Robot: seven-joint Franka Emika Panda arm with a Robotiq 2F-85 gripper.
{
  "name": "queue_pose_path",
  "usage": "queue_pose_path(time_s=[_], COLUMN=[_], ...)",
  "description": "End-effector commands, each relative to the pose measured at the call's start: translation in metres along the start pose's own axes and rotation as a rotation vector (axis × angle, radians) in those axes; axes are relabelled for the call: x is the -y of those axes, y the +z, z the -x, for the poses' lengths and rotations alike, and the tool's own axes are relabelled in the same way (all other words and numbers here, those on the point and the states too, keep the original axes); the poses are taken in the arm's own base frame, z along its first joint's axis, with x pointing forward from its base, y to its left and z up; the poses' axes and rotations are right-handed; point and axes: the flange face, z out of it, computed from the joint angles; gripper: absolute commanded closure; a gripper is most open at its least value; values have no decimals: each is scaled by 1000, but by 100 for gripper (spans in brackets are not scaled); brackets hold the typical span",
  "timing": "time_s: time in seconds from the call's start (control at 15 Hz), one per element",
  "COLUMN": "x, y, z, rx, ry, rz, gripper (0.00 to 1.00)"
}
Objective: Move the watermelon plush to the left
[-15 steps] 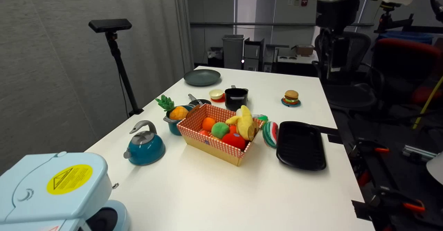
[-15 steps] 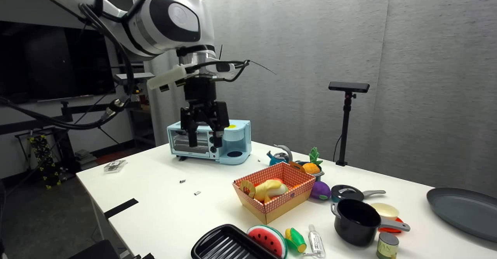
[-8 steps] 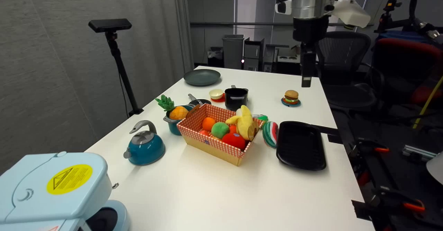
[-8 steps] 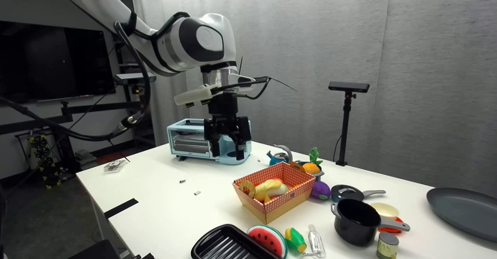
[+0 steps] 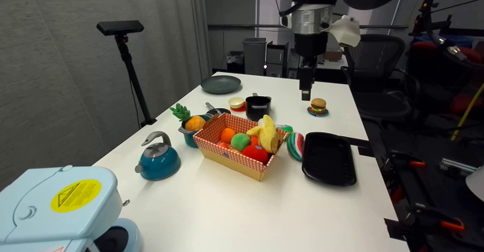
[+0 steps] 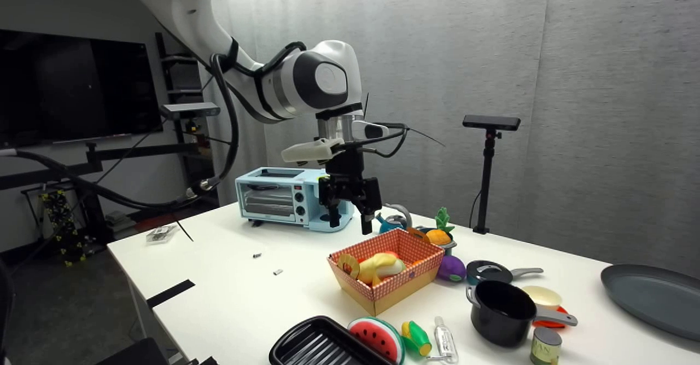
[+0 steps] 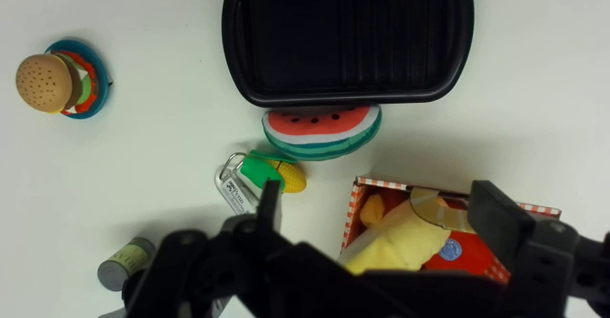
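Hovering wide, empty: black two-fingered claw (image 6: 350, 226). Probably reaching step; red-and-green half-round plush watermelon (image 7: 321, 134) is lying toward taped edge of white tabletop (image 5: 242, 210). Next, presumably: centring above, lowering.

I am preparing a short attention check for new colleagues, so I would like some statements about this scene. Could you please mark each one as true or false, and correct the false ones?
The gripper is open. True.
The watermelon plush lies inside the black tray. False: the watermelon plush lies beside the black tray.
The toy banana is in the checked basket. True.
The toy pineapple sits in the black pot. False: the toy pineapple sits in the teal pot.
The toy burger sits on the blue plate. True.
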Motion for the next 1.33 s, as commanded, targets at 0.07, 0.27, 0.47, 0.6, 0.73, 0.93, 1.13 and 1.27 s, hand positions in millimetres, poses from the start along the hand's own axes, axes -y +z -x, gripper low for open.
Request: queue_pose_path(time_s=[0.07,0.27,0.47,0.6,0.73,0.93,1.13,1.27], x=[-14,-23,-24,-22,-19,-17,-16,-15], y=[13,23,35,45,53,63,69,72], z=[-32,-43,-43,-40,-39,-36,-33,-31], rx=[-11,1,16,36,52,66,70,42], ry=[69,105,119,120,122,131,138,137], rz=[-2,-14,-18,-17,-17,-24,-37,-44], gripper=[0,0,0,0,0,0,0,0])
